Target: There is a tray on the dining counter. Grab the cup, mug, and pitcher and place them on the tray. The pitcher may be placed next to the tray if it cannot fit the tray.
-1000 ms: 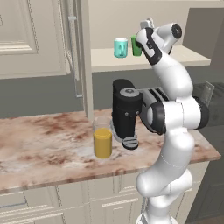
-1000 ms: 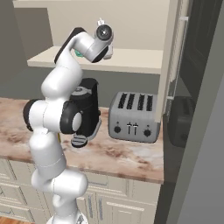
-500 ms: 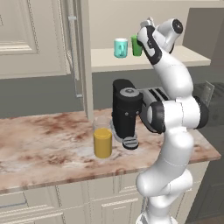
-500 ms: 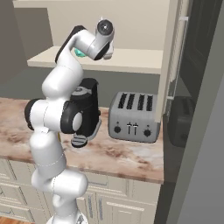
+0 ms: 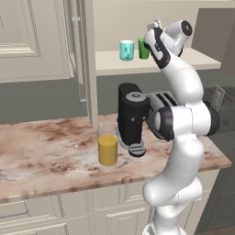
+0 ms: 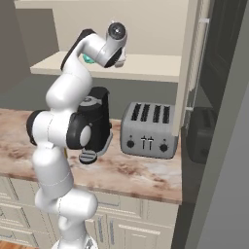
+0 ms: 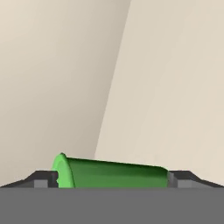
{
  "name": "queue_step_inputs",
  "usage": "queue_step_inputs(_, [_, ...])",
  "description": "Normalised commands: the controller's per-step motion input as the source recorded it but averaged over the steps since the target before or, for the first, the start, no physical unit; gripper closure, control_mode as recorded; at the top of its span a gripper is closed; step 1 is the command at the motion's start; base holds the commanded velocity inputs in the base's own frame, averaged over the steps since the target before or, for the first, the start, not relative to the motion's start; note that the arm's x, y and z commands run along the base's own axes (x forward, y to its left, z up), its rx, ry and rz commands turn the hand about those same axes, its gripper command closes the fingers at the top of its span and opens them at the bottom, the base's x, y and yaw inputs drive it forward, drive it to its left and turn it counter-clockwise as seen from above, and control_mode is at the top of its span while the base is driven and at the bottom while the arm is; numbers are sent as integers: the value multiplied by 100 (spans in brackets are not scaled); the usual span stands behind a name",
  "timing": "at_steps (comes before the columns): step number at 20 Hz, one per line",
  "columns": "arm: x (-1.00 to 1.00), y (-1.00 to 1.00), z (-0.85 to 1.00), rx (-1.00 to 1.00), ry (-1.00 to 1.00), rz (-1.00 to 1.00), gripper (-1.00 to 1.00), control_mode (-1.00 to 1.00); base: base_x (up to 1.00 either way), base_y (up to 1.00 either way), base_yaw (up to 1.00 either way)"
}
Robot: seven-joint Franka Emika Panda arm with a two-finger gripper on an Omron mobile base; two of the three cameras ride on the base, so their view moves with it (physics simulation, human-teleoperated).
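cup (image 7: 113,173) sits on the upper shelf (image 5: 156,62) beside the mug (image 5: 126,50), lying between the wide-apart jaws, not yet clamped; arm's reached up w/ hand rolled sideways for the grab.

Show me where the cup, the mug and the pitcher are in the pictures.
cup (image 7: 116,174): hand view, its green side wall.
mug (image 5: 126,50): left base view, its teal outer wall.
pitcher (image 5: 108,150): left base view, its orange-filled lower body.
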Motion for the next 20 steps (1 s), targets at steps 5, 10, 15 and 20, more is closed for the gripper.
queue_step_inputs(5, [0,8,-26,0,0,0,-100,-100,0,0,0])
queue_step_inputs(10, [0,10,-28,0,3,0,100,-100,0,0,0])
queue_step_inputs(15, [0,2,-18,0,3,0,100,-100,0,0,0])
queue_step_inputs(20, [0,0,-16,0,2,0,100,-100,0,0,0])
